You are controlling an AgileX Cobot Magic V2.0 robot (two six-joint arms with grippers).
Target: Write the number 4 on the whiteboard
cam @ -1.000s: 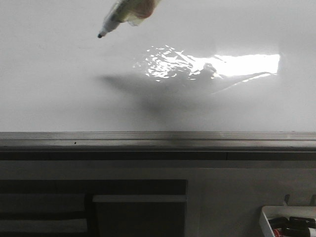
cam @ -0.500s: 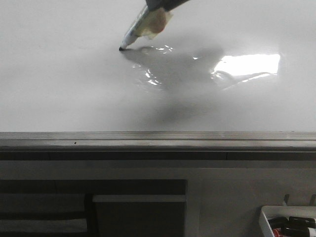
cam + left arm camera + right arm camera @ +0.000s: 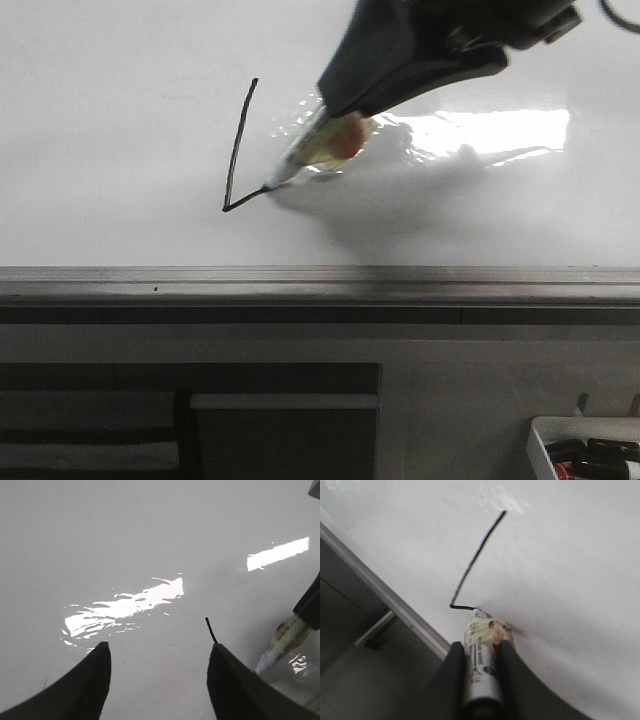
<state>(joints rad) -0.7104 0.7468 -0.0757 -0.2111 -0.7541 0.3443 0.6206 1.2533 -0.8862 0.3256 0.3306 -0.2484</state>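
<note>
The whiteboard [image 3: 120, 150] fills the upper front view, with a bright glare patch and a grey frame rail [image 3: 320, 283] along its near edge. My right gripper [image 3: 345, 110] is shut on a marker [image 3: 315, 150] whose tip touches the board. The number 4 [image 3: 237, 150] shows as a slanted black stroke with a short start of a crossbar at its lower end. The stroke [image 3: 475, 560] and the marker [image 3: 481, 665] also show in the right wrist view. My left gripper [image 3: 157, 672] is open and empty over the board, left of the stroke's top end [image 3: 211, 630].
A small white tray [image 3: 585, 450] with dark markers sits at the lower right, below the board. Dark shelving [image 3: 190, 420] lies under the frame rail. The marker [image 3: 282, 642] shows at the edge of the left wrist view.
The marker tip came down onto the board, drew a slanted stroke toward the frame rail, then turned right into a short crossbar. The right arm has moved further into view.
</note>
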